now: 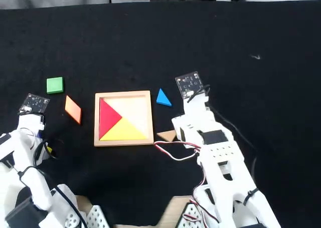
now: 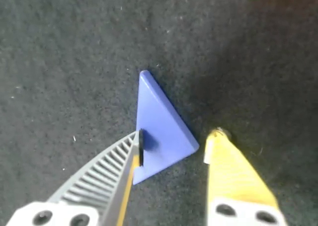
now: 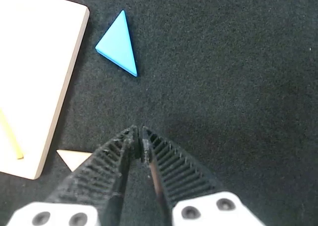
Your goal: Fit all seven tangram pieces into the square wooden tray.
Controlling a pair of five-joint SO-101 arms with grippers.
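**Tray** (image 1: 123, 93). Lay flat mid-tabletop (image 1: 225, 47) between the two arms, judged within reach of either. Held red triangle (image 1: 108, 119) and yellow triangle (image 1: 125, 132), seated flush against the left and near rims. Kept the far right half bare for the five pieces outside.

**Violet triangle** (image 2: 161, 126). Lay flat on the tabletop, straddled by left claw (image 2: 176, 144).

**Left claw.** Stood open, low, astride that piece. Touched one edge with ribbed finger (image 2: 107, 179); stopped just short of the opposite corner with yellow finger (image 2: 228, 171). Gripped nothing; judged set for a pinch across the piece.

**Right claw** (image 3: 138, 136). Hung closed, tips together, empty, over bare tabletop between blue triangle (image 3: 119, 44) and tan triangle (image 3: 74, 159).

**Blue triangle.** Lay just beside the tray's right rim, apart from it, open to approach.

**Tan triangle.** Lay near the tray's near right corner, close under the right arm; judged awkward to take without backing off first.

**Square** (image 1: 54, 84), **parallelogram** (image 1: 73, 109). Lay left of the tray, on the left arm's side; parallelogram near the rim, square farther off.

**Cable** (image 1: 170, 150). Looped beside the tray's near right corner; judged a possible snag for sliding pieces.
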